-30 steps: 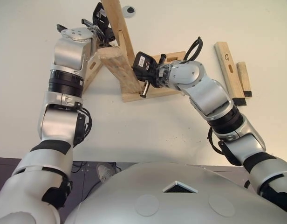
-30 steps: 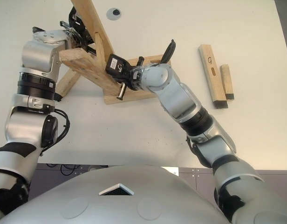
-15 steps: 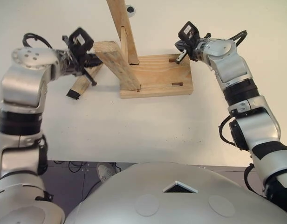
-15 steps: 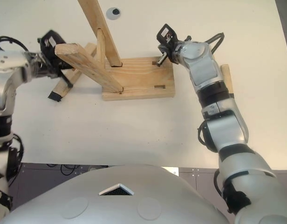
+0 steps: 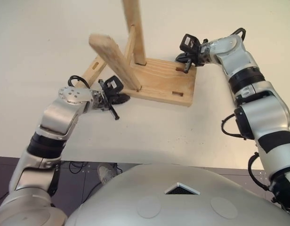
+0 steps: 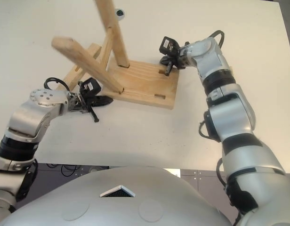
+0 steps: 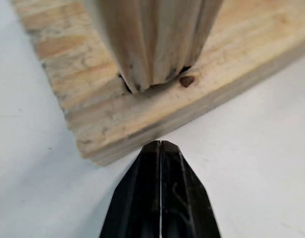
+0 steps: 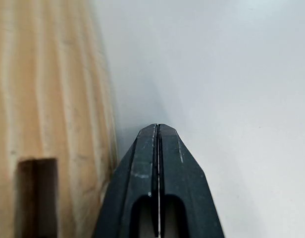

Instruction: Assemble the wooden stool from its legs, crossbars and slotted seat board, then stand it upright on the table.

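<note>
left gripper (image 5: 122, 98) dropped to near-left corner of seat board (image 5: 164, 84), right gripper (image 5: 186, 66) swung to far-right corner, board slightly turned

Table (image 5: 149, 127) in front of seat board (image 5: 166, 87) and to its right is open for approach. Above board's left half, tilted leg (image 5: 114, 61) & upright leg (image 5: 135, 28) block the way; right half w/ empty slots (image 5: 179, 93) is free from above.

Small round disc (image 6: 119, 12), dark-centred, lies at far side of white bench (image 6: 269, 56). Cables (image 5: 84, 165) beneath its near edge.
</note>
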Robot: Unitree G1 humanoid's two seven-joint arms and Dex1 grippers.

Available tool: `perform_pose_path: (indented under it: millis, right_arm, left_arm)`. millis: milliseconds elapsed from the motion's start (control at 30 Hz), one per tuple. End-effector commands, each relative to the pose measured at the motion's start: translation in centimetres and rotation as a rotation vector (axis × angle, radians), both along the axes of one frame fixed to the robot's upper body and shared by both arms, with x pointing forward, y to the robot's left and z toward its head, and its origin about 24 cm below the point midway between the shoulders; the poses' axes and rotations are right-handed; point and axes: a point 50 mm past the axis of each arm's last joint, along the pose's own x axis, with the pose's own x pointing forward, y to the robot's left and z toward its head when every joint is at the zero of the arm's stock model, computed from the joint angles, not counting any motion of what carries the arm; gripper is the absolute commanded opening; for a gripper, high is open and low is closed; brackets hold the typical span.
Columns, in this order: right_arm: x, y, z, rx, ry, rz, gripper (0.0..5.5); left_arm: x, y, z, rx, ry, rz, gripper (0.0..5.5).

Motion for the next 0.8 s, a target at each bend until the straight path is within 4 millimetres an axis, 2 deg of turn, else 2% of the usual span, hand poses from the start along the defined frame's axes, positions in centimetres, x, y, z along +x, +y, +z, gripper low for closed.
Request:
perform_pose_path:
  millis: [33, 167, 233, 333, 467, 667, 800]
  right_arm:
    - [-4.4, 1.5, -1.2, 0.047, 0.104, 0.078, 0.01]
    - [-5.3, 3.2, -1.1, 0.108, 0.058, -0.068, 0.01]
    - [-5.2, 3.3, -1.0, 0.114, 0.039, -0.148, 0.01]
    - [-4.7, 3.5, -0.5, 0.129, 0.014, -0.225, 0.01]
    - [-3.8, 2.3, -0.4, 0.12, -0.025, -0.34, 0.01]
    - [-2.5, 1.7, 1.1, 0.142, -0.113, -0.411, 0.01]
    - [-1.5, 0.1, 2.6, 0.173, -0.24, -0.523, 0.01]
  left_arm:
    - [2.0, -1.2, -1.0, -0.026, -0.015, 0.075, 0.0]
    - [5.4, -4.8, -0.8, -0.121, -0.058, 0.087, 0.0]
    - [6.8, -5.3, -0.8, -0.125, -0.091, 0.129, 0.0]
    - [7.5, -5.2, -1.2, -0.111, -0.099, 0.15, 0.0]
    - [7.2, -5.0, -1.7, -0.08, -0.098, 0.136, 0.0]
    - [7.7, -3.0, 0.0, -0.081, -0.177, 0.211, 0.0]
    - [6.9, -1.3, 1.3, -0.072, -0.211, 0.234, 0.0]
